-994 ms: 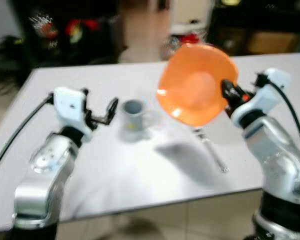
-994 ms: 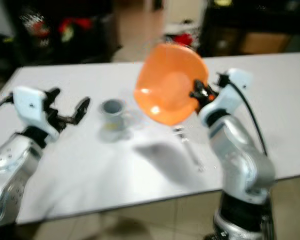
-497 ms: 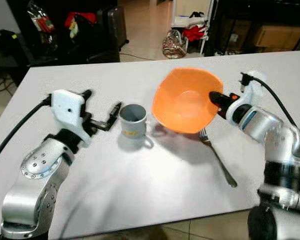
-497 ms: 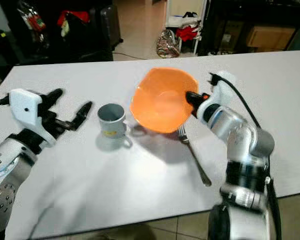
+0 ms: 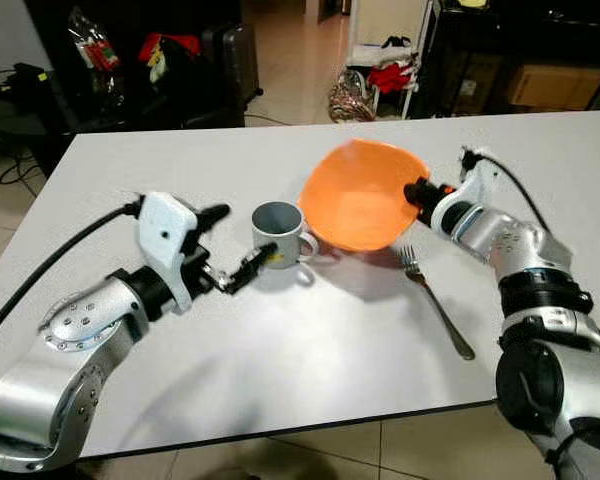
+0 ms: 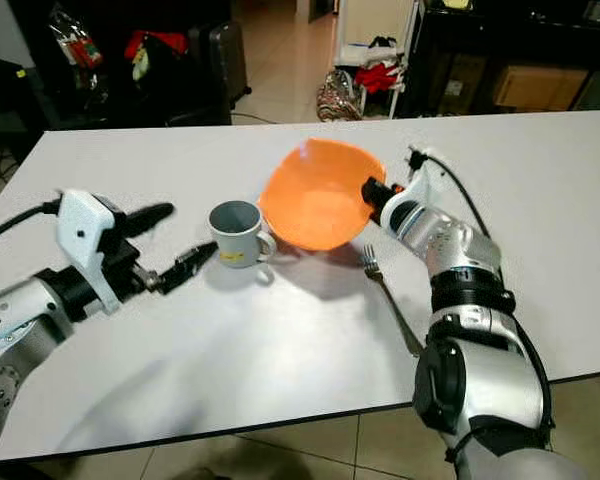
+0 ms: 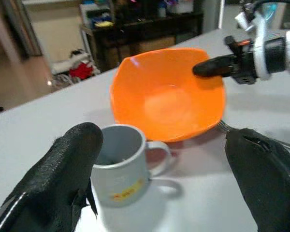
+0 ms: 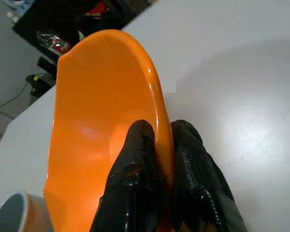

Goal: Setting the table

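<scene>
An orange bowl [image 5: 355, 195] hangs tilted just above the white table [image 5: 280, 330], its lower edge near the tabletop. My right gripper [image 5: 417, 192] is shut on the bowl's right rim; its fingers [image 8: 135, 159] pinch the rim from both sides. A grey mug [image 5: 278, 234] stands upright left of the bowl, handle toward the bowl. My left gripper [image 5: 238, 245] is open beside the mug, one fingertip [image 5: 260, 258] in front of it, well above the table. A metal fork [image 5: 435, 300] lies on the table right of the bowl, below my right forearm.
Beyond the table's far edge are dark furniture, bags and a tiled floor [image 5: 290, 60]. The table's near edge [image 5: 310, 425] runs just in front of me. Black cables [image 5: 50, 270] trail from both wrists.
The bowl has come down and tipped toward the table beside the mug. My left gripper has moved right, closer to the mug. The camera has shifted and the blur has cleared.
</scene>
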`<state>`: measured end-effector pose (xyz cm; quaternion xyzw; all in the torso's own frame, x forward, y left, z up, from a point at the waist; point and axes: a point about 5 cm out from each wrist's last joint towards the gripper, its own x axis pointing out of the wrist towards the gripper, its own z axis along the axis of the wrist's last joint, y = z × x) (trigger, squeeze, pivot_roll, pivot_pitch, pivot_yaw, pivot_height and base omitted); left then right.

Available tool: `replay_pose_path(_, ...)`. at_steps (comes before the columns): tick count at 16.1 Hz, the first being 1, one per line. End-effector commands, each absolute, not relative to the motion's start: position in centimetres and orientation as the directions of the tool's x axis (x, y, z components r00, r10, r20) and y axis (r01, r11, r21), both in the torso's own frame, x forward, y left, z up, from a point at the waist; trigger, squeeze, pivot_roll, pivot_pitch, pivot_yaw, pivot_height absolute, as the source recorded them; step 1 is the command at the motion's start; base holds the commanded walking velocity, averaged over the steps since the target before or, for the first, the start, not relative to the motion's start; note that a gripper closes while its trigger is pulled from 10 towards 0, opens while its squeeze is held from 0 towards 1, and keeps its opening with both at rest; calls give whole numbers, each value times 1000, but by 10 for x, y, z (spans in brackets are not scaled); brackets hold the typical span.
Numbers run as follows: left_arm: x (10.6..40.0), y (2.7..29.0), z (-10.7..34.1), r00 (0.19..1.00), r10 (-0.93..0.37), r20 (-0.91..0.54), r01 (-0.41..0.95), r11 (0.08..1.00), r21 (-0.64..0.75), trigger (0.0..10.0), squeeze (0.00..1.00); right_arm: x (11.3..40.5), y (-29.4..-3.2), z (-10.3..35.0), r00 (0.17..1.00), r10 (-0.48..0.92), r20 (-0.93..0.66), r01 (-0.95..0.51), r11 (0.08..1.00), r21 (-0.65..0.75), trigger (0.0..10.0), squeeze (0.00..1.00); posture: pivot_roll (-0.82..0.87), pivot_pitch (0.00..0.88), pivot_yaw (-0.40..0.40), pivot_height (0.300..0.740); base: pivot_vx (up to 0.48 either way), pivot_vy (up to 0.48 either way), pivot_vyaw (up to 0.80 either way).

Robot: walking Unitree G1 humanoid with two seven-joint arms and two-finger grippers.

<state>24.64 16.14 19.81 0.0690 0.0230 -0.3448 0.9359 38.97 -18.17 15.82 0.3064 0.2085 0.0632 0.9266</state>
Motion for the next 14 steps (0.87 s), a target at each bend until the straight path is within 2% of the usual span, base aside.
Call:
replay_pose_path(1, 244, 157, 199, 718, -686, -117, 696, 710, 106, 10000, 0, 397, -186, 174, 931, 233, -282, -8, 785, 620, 10000, 0, -62, 47, 25, 740, 0, 0, 0)
replay_pose_path(4, 237, 155, 196, 651, -740, -172, 758, 645, 93, 10000, 0, 400, -182, 166, 921, 247, -301, 25, 734, 678, 10000, 0, -55, 69, 33, 740, 0, 0, 0)
replay_pose_path(7, 235, 155, 196, 633, -751, -186, 772, 628, 92, 10000, 0, 399, -179, 163, 905, 279, -320, 39, 696, 717, 10000, 0, -52, 74, 32, 740, 0, 0, 0)
replay_pose_path(11, 234, 156, 196, 625, -756, -194, 779, 620, 91, 10000, 0, 397, -179, 157, 886, 296, -356, 50, 704, 708, 10000, 16, -55, 70, 28, 740, 0, 0, 0)
replay_pose_path(12, 234, 156, 196, 623, -758, -196, 781, 618, 91, 10000, 0, 396, -180, 156, 882, 301, -363, 58, 694, 718, 10000, 286, -57, 69, 29, 740, 0, 0, 0)
replay_pose_path(13, 235, 155, 195, 621, -759, -196, 782, 616, 91, 10000, 0, 395, -181, 155, 876, 310, -370, 63, 687, 724, 10000, 702, -59, 67, 28, 740, 0, 0, 0)
replay_pose_path(14, 235, 155, 195, 619, -760, -198, 784, 614, 92, 10000, 0, 392, -184, 149, 863, 306, -402, 68, 718, 692, 10000, 933, -62, 64, 29, 740, 0, 0, 0)
